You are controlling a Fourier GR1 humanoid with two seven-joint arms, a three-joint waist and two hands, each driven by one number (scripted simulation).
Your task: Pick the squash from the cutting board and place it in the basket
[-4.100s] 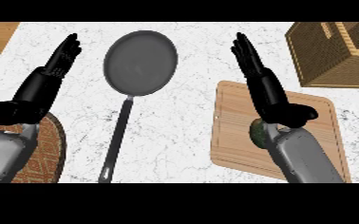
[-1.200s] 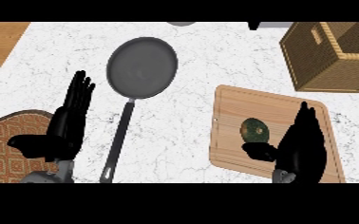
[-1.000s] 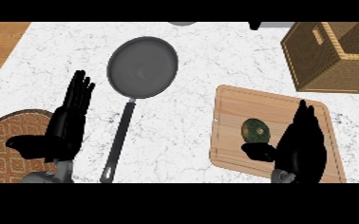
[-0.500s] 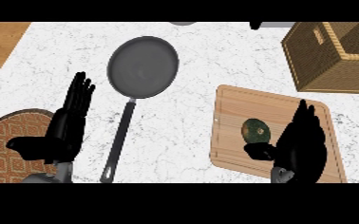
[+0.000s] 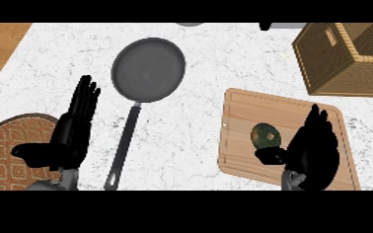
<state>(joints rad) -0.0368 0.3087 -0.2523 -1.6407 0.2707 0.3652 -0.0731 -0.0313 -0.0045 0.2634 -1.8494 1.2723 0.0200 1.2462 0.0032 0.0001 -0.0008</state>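
On 1 cutting board: 1 squash, right hand beside, fingers straight; 1 basket nearby

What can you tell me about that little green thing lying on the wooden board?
The squash is small, round and dark green with paler mottling. It lies on the light wooden cutting board, near its middle. The right hand is open beside it, thumb at the squash's lower edge; whether they touch is unclear.
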